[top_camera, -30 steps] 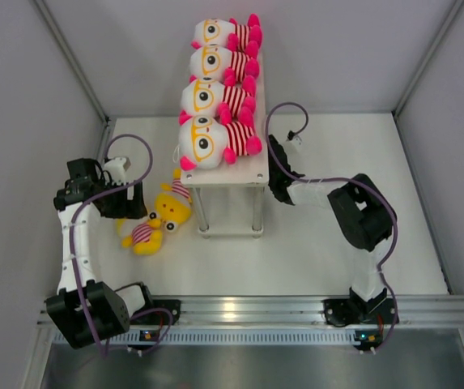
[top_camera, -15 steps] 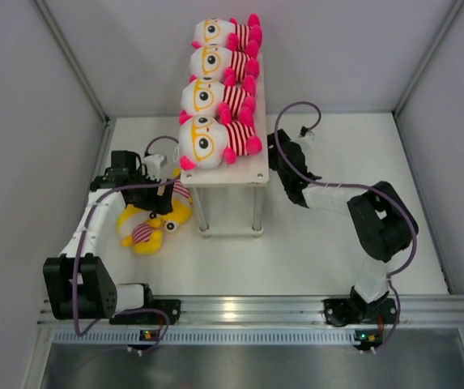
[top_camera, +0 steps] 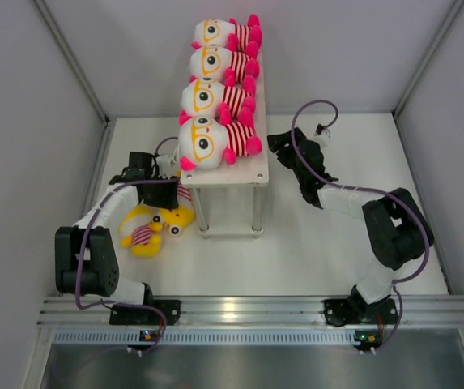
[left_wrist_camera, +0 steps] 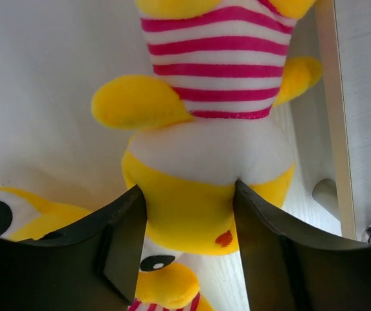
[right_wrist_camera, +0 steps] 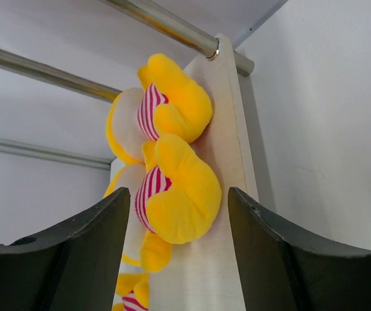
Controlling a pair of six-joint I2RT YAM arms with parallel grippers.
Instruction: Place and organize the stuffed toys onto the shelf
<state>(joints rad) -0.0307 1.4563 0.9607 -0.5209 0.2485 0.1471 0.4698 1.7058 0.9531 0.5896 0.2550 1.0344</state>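
Note:
Several white-headed stuffed toys (top_camera: 211, 142) lie in a row on the shelf's top board (top_camera: 252, 168). Two yellow toys lie on the table left of the shelf: one (top_camera: 176, 215) against the legs, one (top_camera: 141, 236) nearer me. My left gripper (top_camera: 164, 194) is down over the first. In the left wrist view its open jaws (left_wrist_camera: 188, 194) straddle this toy's yellow head (left_wrist_camera: 191, 214), striped shirt beyond. My right gripper (top_camera: 280, 146) is open and empty right of the shelf. Its wrist view (right_wrist_camera: 179, 194) faces yellow toys (right_wrist_camera: 179, 191) lying on a shelf board (right_wrist_camera: 221, 259).
The shelf's thin metal legs (top_camera: 257, 212) stand close to the left gripper. Grey enclosure walls (top_camera: 37, 121) close in left, right and back. The second yellow toy's face (left_wrist_camera: 17, 217) lies just beside the left finger. A metal rod (right_wrist_camera: 166, 23) runs past the shelf's far end.
My left arm swung in toward the shelf and lowered its gripper over the yellow toy's head. My right gripper moved right, away from the shelf, and rose a little.

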